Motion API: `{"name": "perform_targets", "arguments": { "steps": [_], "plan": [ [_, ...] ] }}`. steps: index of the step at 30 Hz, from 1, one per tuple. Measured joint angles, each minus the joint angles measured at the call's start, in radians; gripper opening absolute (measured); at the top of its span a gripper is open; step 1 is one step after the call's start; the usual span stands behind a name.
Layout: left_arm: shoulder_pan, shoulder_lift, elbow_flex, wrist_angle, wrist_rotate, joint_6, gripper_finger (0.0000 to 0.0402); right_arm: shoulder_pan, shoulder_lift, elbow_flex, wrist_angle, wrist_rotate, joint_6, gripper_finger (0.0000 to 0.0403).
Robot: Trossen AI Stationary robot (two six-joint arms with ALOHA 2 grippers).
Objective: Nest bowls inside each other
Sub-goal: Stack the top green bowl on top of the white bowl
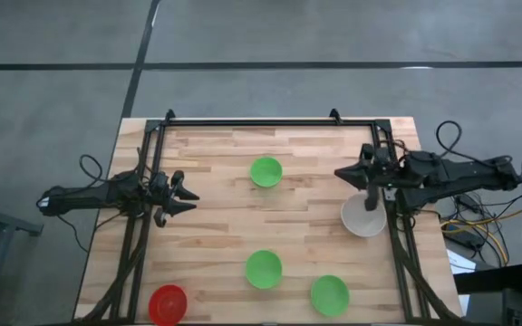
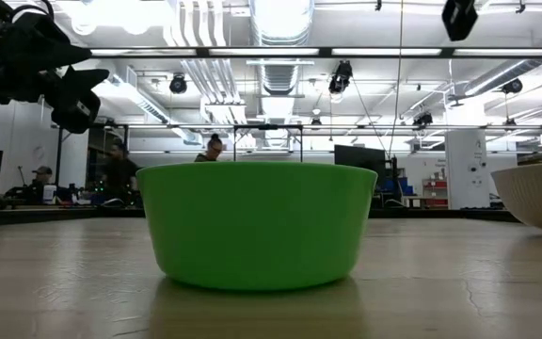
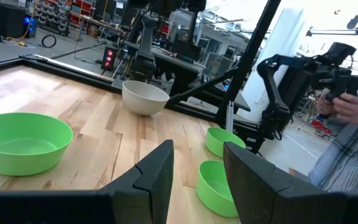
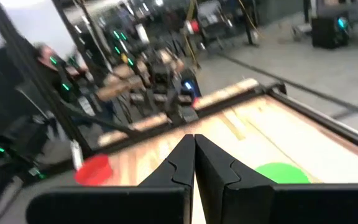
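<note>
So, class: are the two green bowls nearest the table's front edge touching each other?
Apart. The high view shows bare wood between one green bowl and the other green bowl; neither rim meets the other.

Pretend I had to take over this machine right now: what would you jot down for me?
Left gripper: open, empty, raised at the table's left side.
Right gripper: shut, holding nothing that I can see, above the white bowl at the right edge.
Bowls: all five sit apart on the table. One green bowl is at the centre towards the far edge, a second green bowl is near the front centre, and a third green bowl is to its right. The red bowl is at the front left corner.
Done: nothing nested yet.
Left: stack all five, probably into the white one, which looks larger.
</note>
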Motion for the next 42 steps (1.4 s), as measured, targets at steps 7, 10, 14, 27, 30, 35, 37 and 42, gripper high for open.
{"name": "perform_targets", "arguments": {
  "steps": [7, 10, 14, 27, 30, 35, 37, 42],
  "plan": [
    [0.0, 0.0, 0.0, 0.0, 0.0, 0.0, 0.0145, -0.035, 0.157, 0.113, -0.046, -0.034, 0.007, 0.0008],
    [0.0, 0.0, 0.0, 0.0, 0.0, 0.0, 0.0145, -0.056, 0.211, 0.134, -0.045, -0.044, 0.021, 0.0008],
    [0.0, 0.0, 0.0, 0.0, 0.0, 0.0, 0.0145, -0.105, 0.275, 0.158, -0.04, -0.133, 0.068, 0.0008],
    [0.0, 0.0, 0.0, 0.0, 0.0, 0.0, 0.0145, -0.271, 0.539, 0.278, -0.074, -0.456, 0.135, 0.0008],
    [0.0, 0.0, 0.0, 0.0, 0.0, 0.0, 0.0145, -0.297, 0.62, 0.331, -0.108, -0.523, 0.126, 0.0008],
    [0.0, 0.0, 0.0, 0.0, 0.0, 0.0, 0.0145, -0.324, 0.757, 0.452, -0.221, -0.558, 0.071, 0.0008],
    [0.0, 0.0, 0.0, 0.0, 0.0, 0.0, 0.0145, -0.329, 0.816, 0.511, -0.285, -0.557, 0.041, 0.0008],
    [0.0, 0.0, 0.0, 0.0, 0.0, 0.0, 0.0145, -0.34, 0.961, 0.654, -0.431, -0.558, -0.012, 0.0008]
  ]
}}
